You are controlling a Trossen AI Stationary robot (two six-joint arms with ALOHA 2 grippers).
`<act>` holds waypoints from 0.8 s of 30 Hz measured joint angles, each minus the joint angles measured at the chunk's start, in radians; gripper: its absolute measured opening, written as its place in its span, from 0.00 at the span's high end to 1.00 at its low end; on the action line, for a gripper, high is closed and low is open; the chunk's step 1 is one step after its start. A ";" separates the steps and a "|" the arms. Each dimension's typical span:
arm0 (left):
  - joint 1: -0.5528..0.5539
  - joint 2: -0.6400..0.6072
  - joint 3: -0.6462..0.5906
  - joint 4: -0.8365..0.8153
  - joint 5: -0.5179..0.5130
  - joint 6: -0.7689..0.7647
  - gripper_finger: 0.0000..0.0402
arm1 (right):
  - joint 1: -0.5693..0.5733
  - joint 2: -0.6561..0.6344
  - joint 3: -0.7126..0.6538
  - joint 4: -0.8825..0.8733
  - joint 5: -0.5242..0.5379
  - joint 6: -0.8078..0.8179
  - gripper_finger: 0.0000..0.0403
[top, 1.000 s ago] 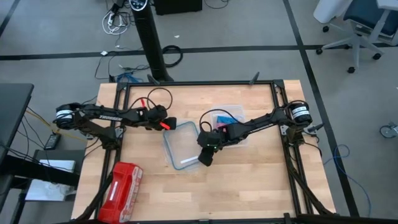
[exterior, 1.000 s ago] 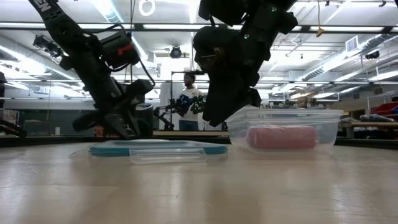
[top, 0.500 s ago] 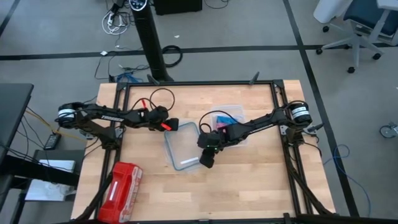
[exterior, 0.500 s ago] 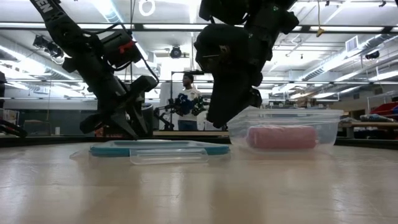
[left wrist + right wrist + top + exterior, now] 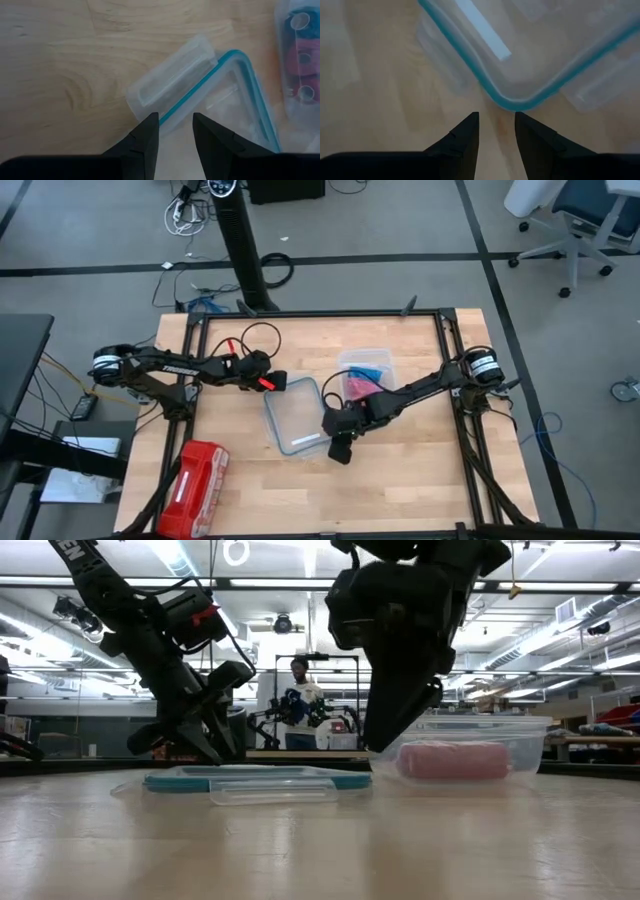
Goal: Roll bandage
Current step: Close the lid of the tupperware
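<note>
Two dark robot arms work over a wooden desk (image 5: 400, 480) framed in black rail. The left claw (image 5: 275, 379) hangs at the far left corner of a clear lid (image 5: 293, 418) with a teal seal, which lies flat near the middle of the desk; its wrist view shows the two fingers (image 5: 145, 142) parted with nothing between them, above one of the lid's latch flaps (image 5: 172, 75). The right claw (image 5: 341, 450) sits at the lid's near right corner, just off its edge, and its own fingers (image 5: 464, 140) likewise stand apart and empty over bare wood, the lid's rounded teal corner (image 5: 512, 102) just ahead of them.

Beside the lid, on its right, stands a clear tub (image 5: 366, 362), partly crossed by the right arm. The bandage (image 5: 367, 371) shows as a patch of bright blue inside the tub at its far side, next to pink rolls (image 5: 357, 386); in the left wrist view it appears as a stubby blue roll (image 5: 300, 20) seen end on, at one end of the row. From desk height a pink roll (image 5: 452, 761) is plain through the tub's wall.

A red pack (image 5: 193, 485) lies at the near left corner of the desk, well apart from the rest. A person (image 5: 298, 700) stands in the room beyond.
</note>
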 joint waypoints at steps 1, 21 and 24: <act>0.000 0.000 0.000 0.000 -0.001 0.000 0.69 | 0.001 0.000 -0.003 -0.006 0.010 0.013 0.69; 0.001 0.000 0.000 0.005 0.085 0.001 0.69 | -0.001 0.000 -0.067 -0.022 -0.043 0.116 0.69; 0.001 0.000 0.000 0.009 0.087 0.001 0.69 | -0.018 0.000 -0.050 -0.052 -0.075 0.089 0.70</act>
